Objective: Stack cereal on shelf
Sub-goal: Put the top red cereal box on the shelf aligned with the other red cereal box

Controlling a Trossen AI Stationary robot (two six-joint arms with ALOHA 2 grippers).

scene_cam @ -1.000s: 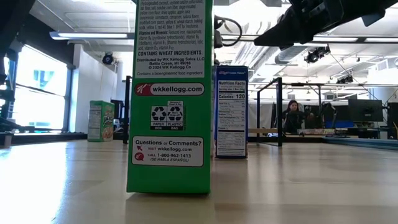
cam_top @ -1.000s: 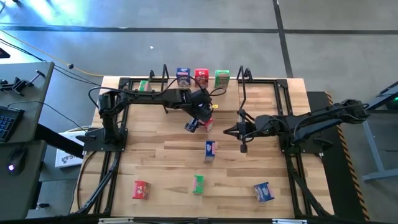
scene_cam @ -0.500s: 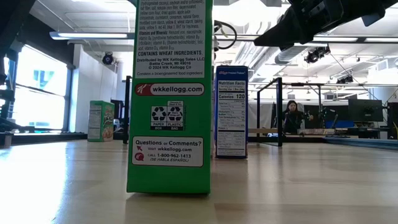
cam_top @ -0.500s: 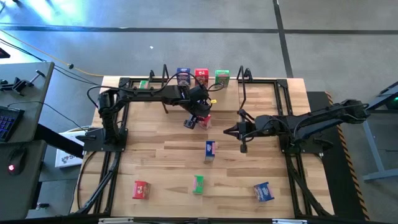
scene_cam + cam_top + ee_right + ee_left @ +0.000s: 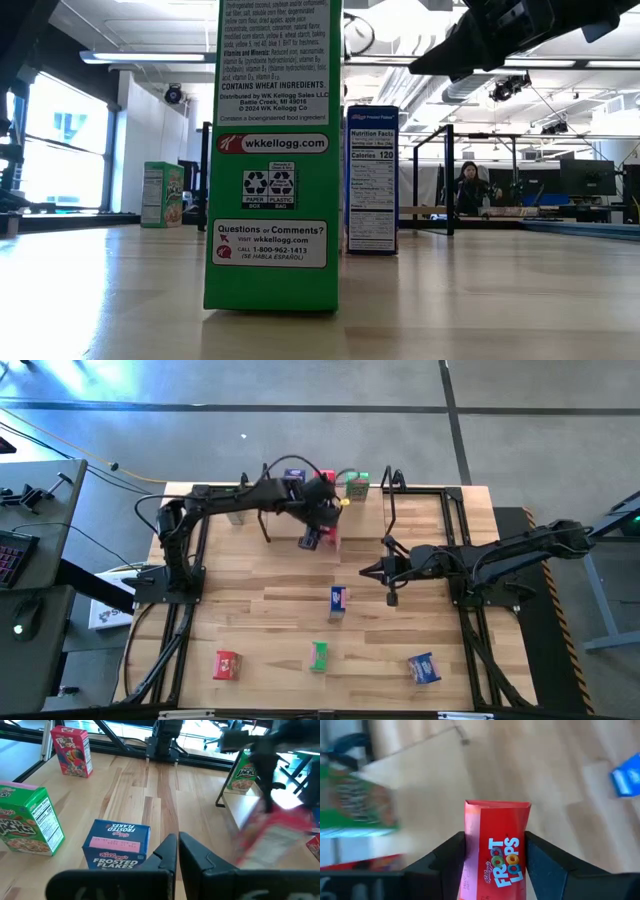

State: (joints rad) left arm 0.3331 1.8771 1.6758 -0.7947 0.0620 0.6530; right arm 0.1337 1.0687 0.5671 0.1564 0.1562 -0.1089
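Observation:
My left gripper (image 5: 320, 538) is shut on a red Froot Loops box (image 5: 496, 855) just in front of the shelf (image 5: 252, 810) at the table's far edge. Blue (image 5: 293, 477), red (image 5: 325, 478) and green (image 5: 356, 483) boxes stand on the shelf, and another green box (image 5: 232, 497) stands at its left end. My right gripper (image 5: 178, 851) is shut and empty at mid-table, pointing at an upright blue Frosted Flakes box (image 5: 116, 843). Red (image 5: 227, 665), green (image 5: 318, 655) and blue (image 5: 424, 668) boxes stand near the front edge. My left gripper pinches the red box's broad front and back between its two fingers, with the narrow top facing the wrist camera. The fingers come from above. The box hangs tilted and clear of the table, as the right wrist view (image 5: 277, 837) shows.
Black wire frames (image 5: 392, 482) stand at the shelf's ends. In the low view the green box (image 5: 272, 150) stands close, the blue one (image 5: 371, 180) behind it. A person (image 5: 468, 188) sits in the room beyond. Bare tabletop (image 5: 250, 610) lies at the middle left.
My left gripper has carried the red box up and toward the table's far edge, closer to the shelf, after closing on it. My right arm has kept still.

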